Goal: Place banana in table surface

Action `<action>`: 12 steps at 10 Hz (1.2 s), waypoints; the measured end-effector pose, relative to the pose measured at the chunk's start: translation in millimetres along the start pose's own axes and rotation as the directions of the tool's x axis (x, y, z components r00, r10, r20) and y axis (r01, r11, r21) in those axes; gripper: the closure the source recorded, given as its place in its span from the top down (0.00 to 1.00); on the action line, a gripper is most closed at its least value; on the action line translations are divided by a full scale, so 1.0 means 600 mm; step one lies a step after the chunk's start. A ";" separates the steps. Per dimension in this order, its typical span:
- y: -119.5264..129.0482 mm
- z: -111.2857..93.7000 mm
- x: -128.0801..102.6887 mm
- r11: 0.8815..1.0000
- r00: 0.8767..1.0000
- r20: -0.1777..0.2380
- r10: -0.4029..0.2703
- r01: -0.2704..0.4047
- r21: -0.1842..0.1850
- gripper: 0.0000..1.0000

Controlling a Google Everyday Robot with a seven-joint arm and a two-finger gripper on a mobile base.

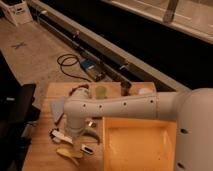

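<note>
Your gripper [76, 135] is low over the left part of the surface [42, 147], hanging straight down off the arm's bend, jaws apart and nothing in them as far as you can see. It's mostly tucked under the wrist, so don't expect much detail there.

Right beneath it runs the white-handled tool [60, 135], lying at a slant, with one end poking out on each side of the gripper. Just past that, on the near side, is the banana [69, 154]. It's flat on the wood, clear of the gripper and close to the tool's lower end. Whether it touches the tool you can't tell.

Just beside the gripper, toward the tub, sits the green pod [93, 134], curved and also lying down. The big yellow tub [140, 150] fills the surface beyond the pod.

Behind the gripper, the white arm [125, 105] crosses over the surface. Past it, along the far edge, you've got a green cup [101, 91], a dark cup [125, 88] and something reddish [79, 90]. Off the surface, on the floor, there's a coiled black cable [69, 62] and a blue box [90, 66].
</note>
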 end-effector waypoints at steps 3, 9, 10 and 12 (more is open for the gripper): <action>0.004 0.046 -0.016 1.000 0.996 0.090 -0.012 0.013 -0.013 0.65; 0.009 0.127 0.003 1.000 0.982 0.189 -0.013 0.018 -0.025 0.65; 0.009 0.134 0.007 1.000 0.981 0.194 -0.007 0.012 -0.023 0.65; 0.005 0.137 0.009 1.000 0.981 0.194 -0.002 0.003 -0.002 0.53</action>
